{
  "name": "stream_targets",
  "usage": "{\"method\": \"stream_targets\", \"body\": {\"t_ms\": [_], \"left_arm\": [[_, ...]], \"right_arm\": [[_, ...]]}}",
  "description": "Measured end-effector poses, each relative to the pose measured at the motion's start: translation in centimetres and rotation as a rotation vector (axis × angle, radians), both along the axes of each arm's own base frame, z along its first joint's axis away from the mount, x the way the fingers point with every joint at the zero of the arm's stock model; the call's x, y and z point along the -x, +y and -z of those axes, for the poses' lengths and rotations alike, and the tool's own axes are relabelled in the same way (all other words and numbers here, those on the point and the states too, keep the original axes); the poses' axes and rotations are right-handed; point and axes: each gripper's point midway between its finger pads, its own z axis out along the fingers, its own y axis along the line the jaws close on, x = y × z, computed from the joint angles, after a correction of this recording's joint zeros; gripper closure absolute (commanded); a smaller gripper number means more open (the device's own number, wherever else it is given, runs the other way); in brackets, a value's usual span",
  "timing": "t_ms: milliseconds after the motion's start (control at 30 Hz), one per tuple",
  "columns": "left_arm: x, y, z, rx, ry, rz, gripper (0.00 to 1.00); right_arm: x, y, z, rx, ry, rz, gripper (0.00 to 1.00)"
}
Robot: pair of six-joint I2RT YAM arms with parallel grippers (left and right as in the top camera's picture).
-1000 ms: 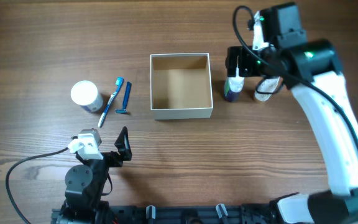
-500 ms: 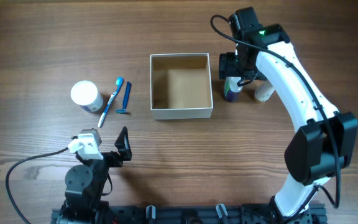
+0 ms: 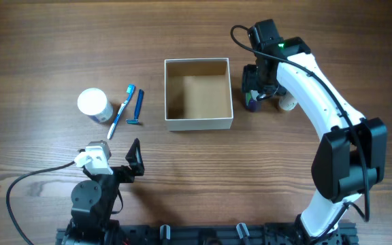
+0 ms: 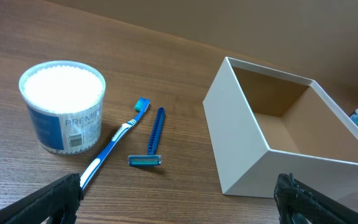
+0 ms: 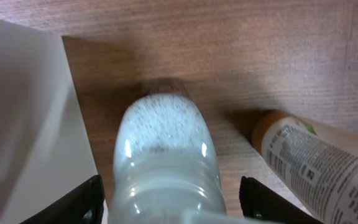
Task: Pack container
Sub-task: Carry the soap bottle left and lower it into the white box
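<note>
Toiletries lie to both sides of the container point(image 3: 199, 123), which stands open-topped and empty in the middle of the tabletop point(image 3: 46, 41), handy for either arm to load. From where I stand, the right pincer point(image 3: 255, 87) is down over a small bottle point(image 5: 165, 146) standing just beside the container's right wall. Its jaws are parted and straddle the bottle with slim gaps, not clamped, seemingly lined up for a grasp. That arm reaches far forward and bends inward, wrist tipped down. The left pincer point(image 4: 178, 190) rests spread wide near the front edge, arm folded, facing the toothbrush point(image 4: 114, 146) and razor point(image 4: 151, 140).
</note>
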Motion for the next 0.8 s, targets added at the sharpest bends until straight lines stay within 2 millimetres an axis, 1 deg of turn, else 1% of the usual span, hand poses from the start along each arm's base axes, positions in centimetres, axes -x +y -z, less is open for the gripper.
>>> {"method": "stream_targets", "body": {"t_ms": [100,167,300,333,433,533,567,600,633,667,733,767,800], "left_arm": [[0.0,0.0,0.0,0.0,0.0,0.0,0.0],[0.0,0.0,0.0,0.0,0.0,0.0,0.0],[0.0,0.0,0.0,0.0,0.0,0.0,0.0],[0.0,0.0,0.0,0.0,0.0,0.0,0.0],[0.0,0.0,0.0,0.0,0.0,0.0,0.0],[0.0,0.0,0.0,0.0,0.0,0.0,0.0],[0.0,0.0,0.0,0.0,0.0,0.0,0.0],[0.0,0.0,0.0,0.0,0.0,0.0,0.0],[0.0,0.0,0.0,0.0,0.0,0.0,0.0],[0.0,0.0,0.0,0.0,0.0,0.0,0.0],[0.0,0.0,0.0,0.0,0.0,0.0,0.0],[0.0,0.0,0.0,0.0,0.0,0.0,0.0],[0.0,0.0,0.0,0.0,0.0,0.0,0.0]], "right_arm": [[-0.2,0.0,0.0,-0.001,-0.009,0.0,0.35],[-0.3,-0.1,-0.1,0.009,-0.012,0.002,0.46],[-0.3,-0.3,-0.1,0.024,-0.013,-0.014,0.62],[-0.3,-0.3,-0.1,0.025,-0.014,-0.013,0.64],[-0.3,-0.4,-0.2,0.027,-0.016,-0.018,0.66],[-0.1,-0.4,-0.9,0.024,-0.028,-0.019,0.71],[0.1,-0.5,-1.6,0.022,-0.039,-0.024,0.73],[0.3,-0.5,-2.8,0.016,-0.059,-0.029,0.77],[0.5,-0.6,-3.9,0.011,-0.083,-0.031,0.8],[0.8,-0.6,-5.5,0.002,-0.118,-0.035,0.81],[1.4,-0.2,-9.8,-0.027,-0.228,-0.051,0.83],[1.9,0.4,-12.7,-0.048,-0.306,-0.07,0.83],[2.3,1.2,-15.0,-0.069,-0.374,-0.095,0.84]]}}
